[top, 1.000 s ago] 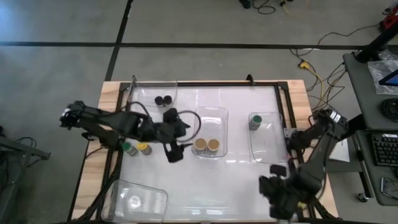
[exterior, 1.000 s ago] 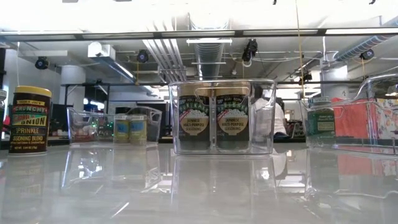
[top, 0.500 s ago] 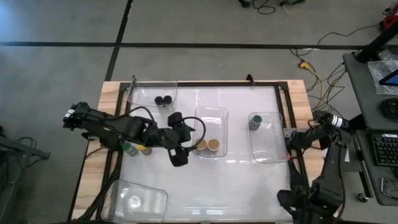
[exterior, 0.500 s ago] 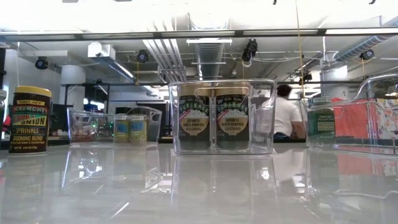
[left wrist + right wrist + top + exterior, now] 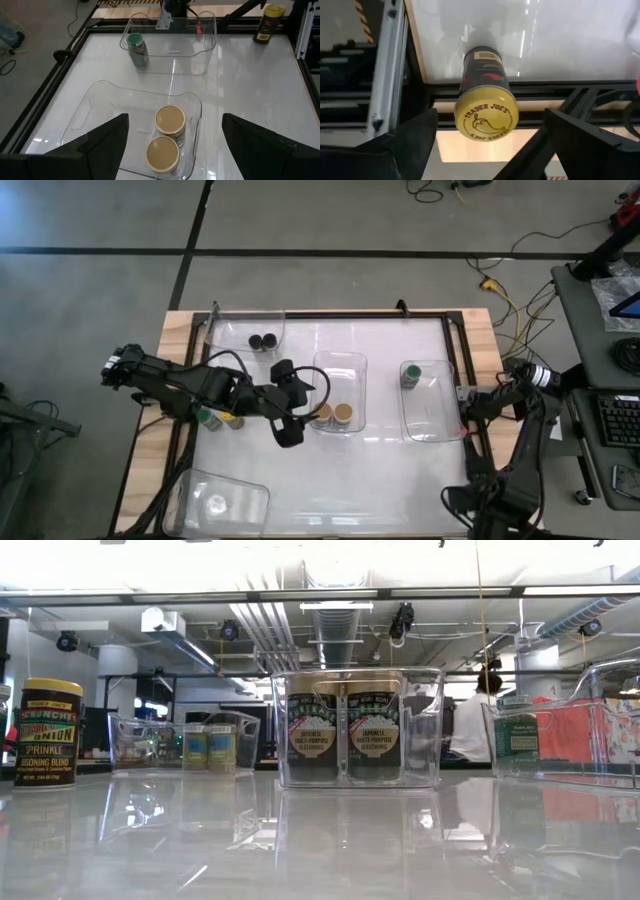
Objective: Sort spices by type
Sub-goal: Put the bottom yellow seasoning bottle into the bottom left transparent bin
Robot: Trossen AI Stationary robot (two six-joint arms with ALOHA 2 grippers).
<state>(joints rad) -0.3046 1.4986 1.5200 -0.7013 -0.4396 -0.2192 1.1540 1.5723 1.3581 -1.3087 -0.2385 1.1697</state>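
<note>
Right wrist view: the right hand [image 5: 480,150] is spread wide above a yellow-lidded jar [image 5: 485,97] standing at the bench edge. It looks rigid, light and smooth; grip the body below the lid. Left hand [image 5: 292,420], fingers wide, hovers by the tan jars [image 5: 332,414].

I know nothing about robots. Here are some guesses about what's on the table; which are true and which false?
1. Two tan-lidded jars sit side by side in the middle bin. True.
2. The green-lidded jar in the right-hand bin has a matching jar beside it. False: it stands alone in that bin.
3. The left claw is clamped on a jar. False: it is open and empty, next to the middle bin.
4. Two black-lidded jars share the bin at the far left corner. True.
5. The right claw is open, with a yellow-lidded jar in front of it. True.
</note>
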